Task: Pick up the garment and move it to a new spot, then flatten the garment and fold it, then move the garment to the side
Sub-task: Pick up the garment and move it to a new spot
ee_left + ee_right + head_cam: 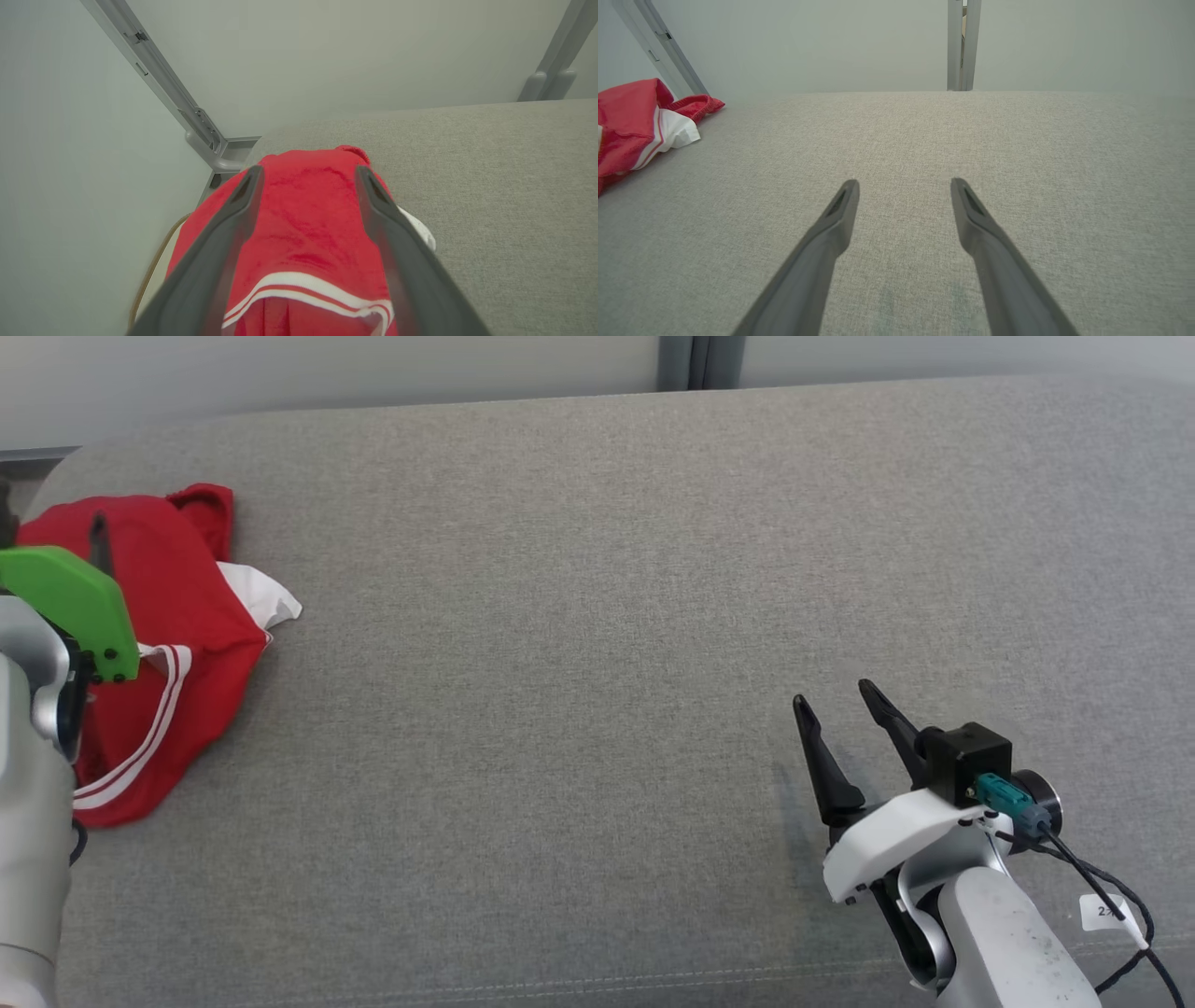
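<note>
The garment [177, 616] is red with white stripes and a white patch, and lies crumpled at the far left of the grey cushion [597, 616]. My left gripper [308, 172] hovers just over it, open, with the red cloth [303, 233] showing between its two fingers and nothing gripped. In the head view the left wrist's green cover [79, 607] hides part of the garment, and one dark finger [98, 546] pokes up past it. My right gripper [836, 697] stands open above bare cushion at the lower right, far from the garment [630, 116]. Its fingers [840, 219] hold nothing.
The cushion's left edge runs right beside the garment, with a grey metal frame corner [219, 154] and a wall beyond it. A vertical post [964, 44] stands behind the cushion's back edge. A black cable with a white tag [1106, 910] hangs off the right wrist.
</note>
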You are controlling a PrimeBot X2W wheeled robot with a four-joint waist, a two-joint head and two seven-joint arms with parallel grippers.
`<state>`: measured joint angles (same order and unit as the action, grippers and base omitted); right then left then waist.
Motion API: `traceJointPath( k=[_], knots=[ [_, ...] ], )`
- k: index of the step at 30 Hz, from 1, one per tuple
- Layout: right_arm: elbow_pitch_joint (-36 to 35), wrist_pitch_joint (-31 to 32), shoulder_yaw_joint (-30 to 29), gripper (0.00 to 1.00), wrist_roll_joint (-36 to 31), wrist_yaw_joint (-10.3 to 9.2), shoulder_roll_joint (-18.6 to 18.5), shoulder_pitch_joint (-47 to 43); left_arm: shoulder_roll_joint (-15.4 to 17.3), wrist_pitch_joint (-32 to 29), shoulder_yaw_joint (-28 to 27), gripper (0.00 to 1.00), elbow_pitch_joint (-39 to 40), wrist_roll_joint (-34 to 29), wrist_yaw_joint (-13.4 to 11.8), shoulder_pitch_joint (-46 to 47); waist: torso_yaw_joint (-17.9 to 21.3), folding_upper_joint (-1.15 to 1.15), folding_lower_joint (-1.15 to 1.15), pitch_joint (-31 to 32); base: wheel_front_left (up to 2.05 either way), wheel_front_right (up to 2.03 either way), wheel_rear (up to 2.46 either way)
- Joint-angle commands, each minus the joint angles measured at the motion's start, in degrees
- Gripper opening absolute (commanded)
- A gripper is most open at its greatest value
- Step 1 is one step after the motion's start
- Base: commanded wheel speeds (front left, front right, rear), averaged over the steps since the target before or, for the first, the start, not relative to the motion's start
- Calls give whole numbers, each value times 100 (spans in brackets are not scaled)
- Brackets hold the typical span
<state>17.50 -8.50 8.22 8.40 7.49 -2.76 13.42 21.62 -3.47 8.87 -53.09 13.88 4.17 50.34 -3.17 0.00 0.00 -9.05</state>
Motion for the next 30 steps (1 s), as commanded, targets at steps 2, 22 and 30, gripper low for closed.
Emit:
traceJointPath(
  k=[2,22,30],
  knots=[
    [23,-9,15,100,-12,0,-23,109,146,-72,-19,100,-379,24,31,179,210,0,0,-175,0,0,0],
    [-101,99,-54,100,-150,0,-22,322,351,-456,-143,100,-1892,343,-156,306,498,0,0,-781,0,0,0],
    [-128,147,-55,100,-208,0,-22,300,381,-111,-4,0,-1852,260,-151,496,405,0,0,-738,0,0,0]
  ],
)
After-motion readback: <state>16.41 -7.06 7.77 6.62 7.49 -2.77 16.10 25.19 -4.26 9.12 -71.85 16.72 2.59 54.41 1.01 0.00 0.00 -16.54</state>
